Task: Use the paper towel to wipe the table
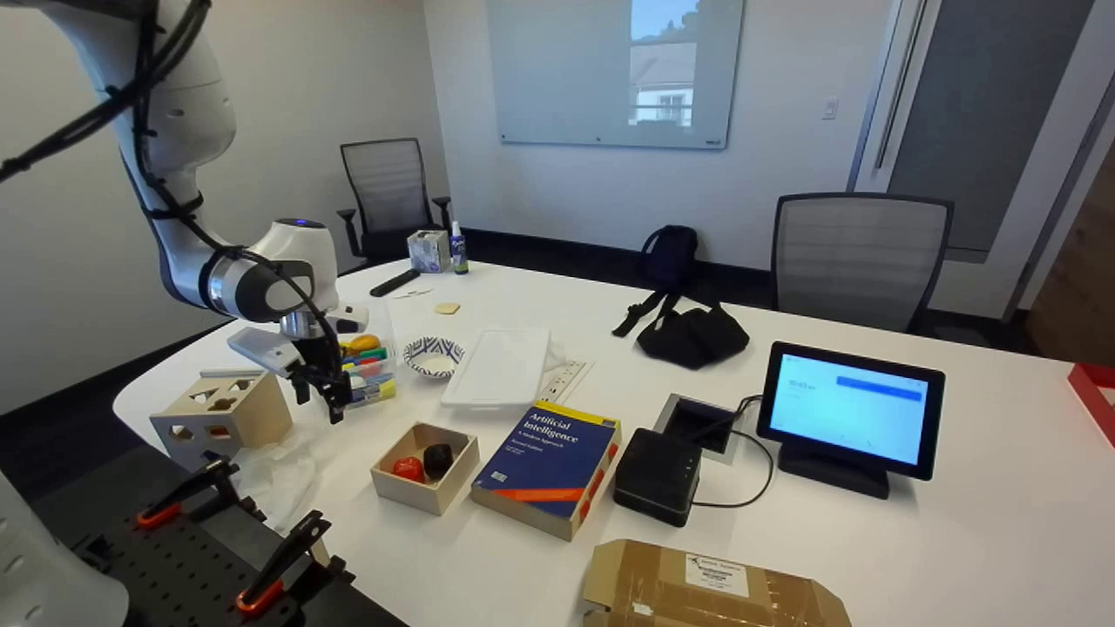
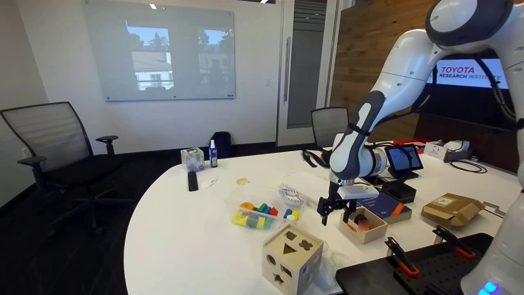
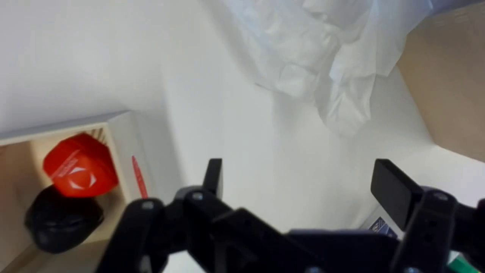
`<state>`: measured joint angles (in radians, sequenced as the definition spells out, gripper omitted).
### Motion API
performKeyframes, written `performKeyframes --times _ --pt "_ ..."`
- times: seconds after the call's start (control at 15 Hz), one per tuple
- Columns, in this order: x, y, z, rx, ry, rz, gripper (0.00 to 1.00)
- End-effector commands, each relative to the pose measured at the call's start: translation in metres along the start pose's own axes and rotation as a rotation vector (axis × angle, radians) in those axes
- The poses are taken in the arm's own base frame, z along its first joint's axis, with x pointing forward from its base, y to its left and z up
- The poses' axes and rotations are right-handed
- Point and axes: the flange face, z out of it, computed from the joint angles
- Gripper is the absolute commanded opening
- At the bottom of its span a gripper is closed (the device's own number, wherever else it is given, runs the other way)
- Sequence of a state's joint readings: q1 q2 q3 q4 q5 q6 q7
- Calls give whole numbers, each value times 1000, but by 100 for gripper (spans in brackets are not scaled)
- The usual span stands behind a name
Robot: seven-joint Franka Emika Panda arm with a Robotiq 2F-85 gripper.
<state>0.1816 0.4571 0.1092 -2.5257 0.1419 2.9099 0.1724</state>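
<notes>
The table (image 1: 540,300) is large, white and smooth; it fills most of both exterior views (image 2: 176,241). A thin, crumpled white sheet (image 1: 277,477) lies on it against the wooden cube; it also shows in the wrist view (image 3: 303,49), partly out of frame. A small white wad (image 1: 558,352) shows partly behind the white lid. I cannot tell which of these two is the paper towel. My gripper (image 1: 318,406) is open and empty, pointing down above the table between the cube and the small wooden box (image 3: 297,174). The crumpled sheet is ahead of the fingertips, not touched.
The wooden cube (image 2: 291,258) and a wooden box (image 1: 427,496) with red and black objects stand on either side of the gripper. A clear bin of coloured blocks (image 2: 256,221), a patterned bowl (image 1: 434,357), the white lid (image 1: 498,370) and a blue book (image 1: 549,461) are nearby.
</notes>
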Motion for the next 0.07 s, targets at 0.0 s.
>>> performKeyframes --times 0.0 --pt "-14 3 -27 -64 88 34 100"
